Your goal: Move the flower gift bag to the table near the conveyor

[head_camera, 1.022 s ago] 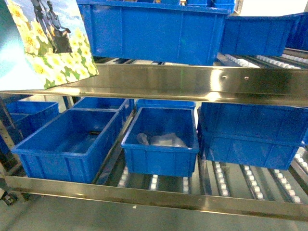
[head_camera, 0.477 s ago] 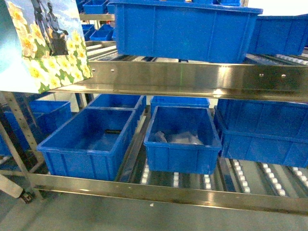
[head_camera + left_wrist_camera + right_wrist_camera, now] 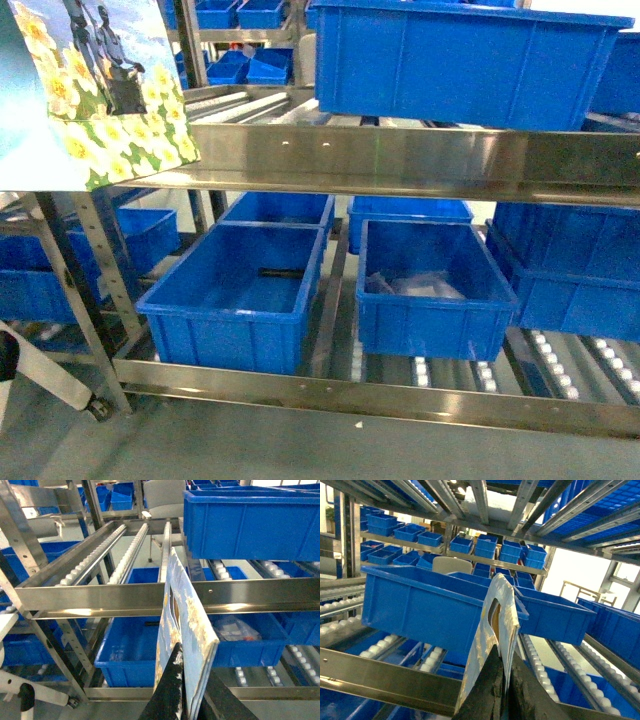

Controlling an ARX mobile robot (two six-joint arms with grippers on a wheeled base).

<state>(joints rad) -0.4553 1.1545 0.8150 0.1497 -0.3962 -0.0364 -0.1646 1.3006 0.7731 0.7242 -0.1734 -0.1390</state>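
Note:
The flower gift bag (image 3: 100,90), printed with yellow-white daffodils and dark figures, hangs at the top left of the head view, in front of the conveyor (image 3: 400,160). The left wrist view shows the flower gift bag (image 3: 187,610) edge-on, pale blue, with a handle cutout. My left gripper (image 3: 192,667) is shut on its lower edge. My right gripper (image 3: 504,655) is shut on a pale paper bag (image 3: 495,610) with a handle cutout; its print is unreadable. Neither gripper shows in the head view. The table is only partly in view.
Steel rack rails with white rollers (image 3: 127,555) and blue bins fill the view: a large empty bin (image 3: 235,300), and a bin holding clear wrapping (image 3: 435,300). A slanted rack post (image 3: 85,280) stands left. A white leg with a black caster (image 3: 25,697) sits low left.
The rack and its bins have slid to the right across the head view, bringing more rack posts into view on the left. The flower gift bag has stayed in the same top-left spot.

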